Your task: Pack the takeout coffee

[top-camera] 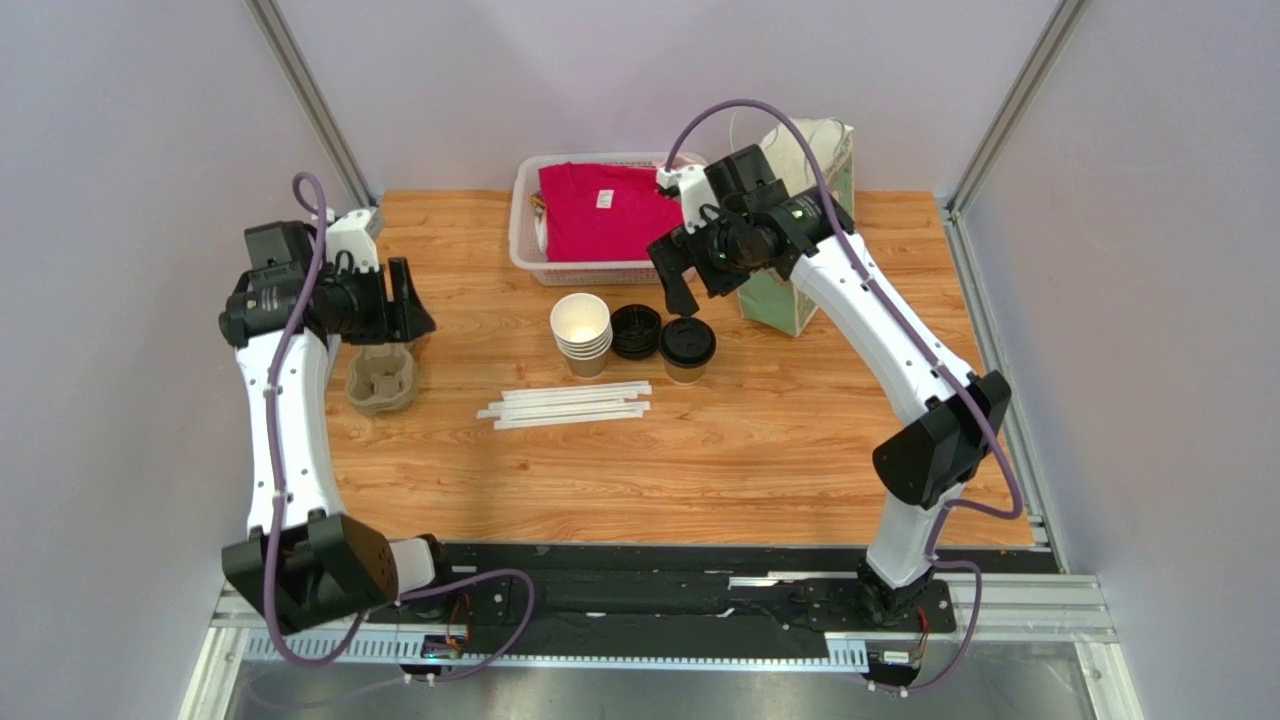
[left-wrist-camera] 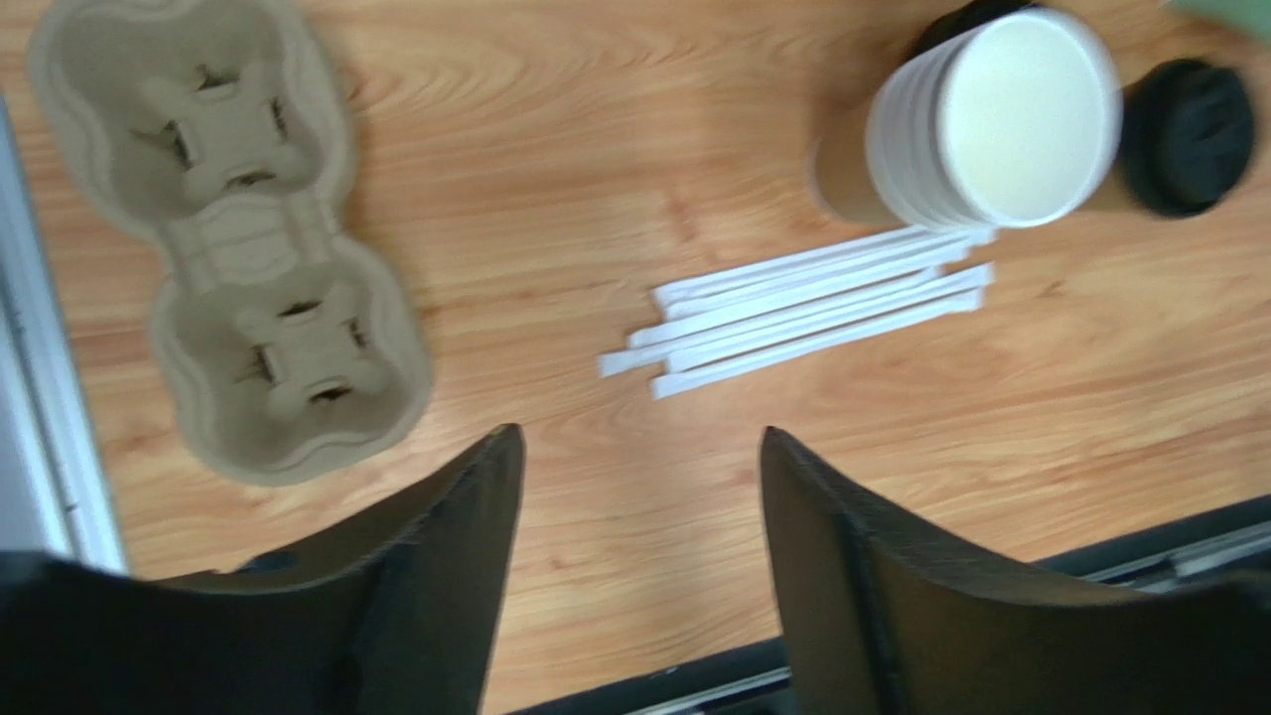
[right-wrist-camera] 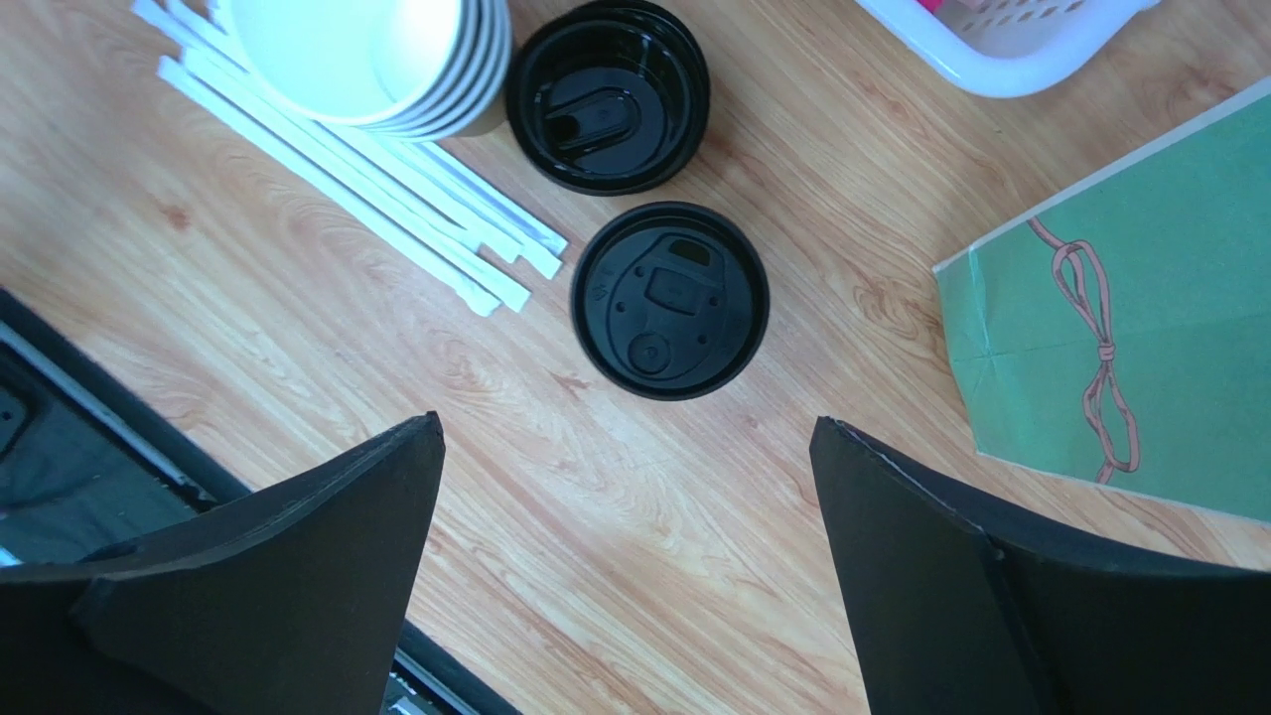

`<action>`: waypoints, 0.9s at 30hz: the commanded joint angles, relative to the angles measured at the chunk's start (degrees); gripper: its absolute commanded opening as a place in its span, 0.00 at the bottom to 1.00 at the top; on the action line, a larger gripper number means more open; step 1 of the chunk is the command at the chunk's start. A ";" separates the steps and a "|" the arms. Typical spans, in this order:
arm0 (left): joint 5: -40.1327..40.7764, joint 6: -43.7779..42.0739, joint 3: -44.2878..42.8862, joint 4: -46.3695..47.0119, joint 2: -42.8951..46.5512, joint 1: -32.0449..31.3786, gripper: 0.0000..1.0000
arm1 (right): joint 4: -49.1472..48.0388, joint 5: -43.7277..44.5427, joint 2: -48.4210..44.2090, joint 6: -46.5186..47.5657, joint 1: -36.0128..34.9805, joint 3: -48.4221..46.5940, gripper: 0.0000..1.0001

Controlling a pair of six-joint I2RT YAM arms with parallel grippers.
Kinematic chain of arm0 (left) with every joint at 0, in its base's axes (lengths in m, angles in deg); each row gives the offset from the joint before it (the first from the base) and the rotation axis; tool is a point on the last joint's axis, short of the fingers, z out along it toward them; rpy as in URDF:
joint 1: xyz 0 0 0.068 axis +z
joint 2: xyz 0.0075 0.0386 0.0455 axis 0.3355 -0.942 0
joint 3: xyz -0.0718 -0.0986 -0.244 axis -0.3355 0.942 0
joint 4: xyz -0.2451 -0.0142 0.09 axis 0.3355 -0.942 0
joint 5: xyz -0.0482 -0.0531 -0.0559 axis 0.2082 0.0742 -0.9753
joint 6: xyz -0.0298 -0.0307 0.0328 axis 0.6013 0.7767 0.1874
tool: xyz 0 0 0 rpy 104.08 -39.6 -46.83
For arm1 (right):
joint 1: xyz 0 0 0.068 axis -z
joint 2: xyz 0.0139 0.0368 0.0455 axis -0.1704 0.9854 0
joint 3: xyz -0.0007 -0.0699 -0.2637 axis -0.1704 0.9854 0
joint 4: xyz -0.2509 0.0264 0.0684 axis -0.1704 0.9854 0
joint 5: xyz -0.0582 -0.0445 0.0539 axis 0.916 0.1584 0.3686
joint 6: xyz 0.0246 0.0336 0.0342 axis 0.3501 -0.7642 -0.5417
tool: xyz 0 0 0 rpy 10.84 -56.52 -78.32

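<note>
- Nearest the overhead camera are the two arm bases on a black rail at the table's front edge. Further in, the left gripper (top-camera: pixel 409 308) hangs over a moulded cardboard cup carrier (top-camera: pixel 382 378), and the right gripper (top-camera: pixel 672 278) hangs beside the takeout coffee (top-camera: pixel 688 344).
- That lidded cup stands upright mid-table. A pile of spare lids (top-camera: pixel 636 330) sits just beside it, then a stack of cups (top-camera: pixel 580 330), with wrapped straws (top-camera: pixel 567 405) in front.
- At the back are a white basket (top-camera: pixel 526 225) holding a pink cloth (top-camera: pixel 601 210) and a green paper bag (top-camera: pixel 789 300).
- Left wrist view: the left gripper (left-wrist-camera: pixel 642 440) has its fingers apart with nothing between them. The carrier (left-wrist-camera: pixel 239 239) lies ahead with both wells empty, and the coffee (left-wrist-camera: pixel 1188 134) is far off at the corner.
- Right wrist view: the right gripper (right-wrist-camera: pixel 627 425) is spread wide and empty. The coffee (right-wrist-camera: pixel 670 300) is directly ahead between the fingers' line, and the bag (right-wrist-camera: pixel 1134 313) is to one side.
- The step looks like the reach for the cup, as nothing is packed yet. Next, the right arm should come down around the cup wall below the lid and close gently, clear of the spare lids.
- Whether the cup goes into the carrier or the bag cannot be told.
- The table (top-camera: pixel 751 435) is wood-grain laminate, enclosed by plain pale lilac-grey walls.
</note>
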 commanded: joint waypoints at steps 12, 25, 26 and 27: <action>13.73 -16.64 -14.72 0.21 -28.02 0.90 0.42 | -5.80 -9.13 -8.84 -4.04 0.02 14.92 1.00; 14.70 -22.53 -17.46 1.18 -39.18 0.90 0.43 | -5.63 -11.77 -8.31 -4.83 0.02 15.44 1.00; 14.79 -22.70 -17.55 1.44 -39.54 0.90 0.43 | -5.63 -11.85 -8.14 -4.92 0.10 15.36 1.00; 14.79 -22.79 -17.55 1.61 -39.80 0.90 0.43 | -5.54 -11.85 -7.96 -4.92 0.02 15.18 1.00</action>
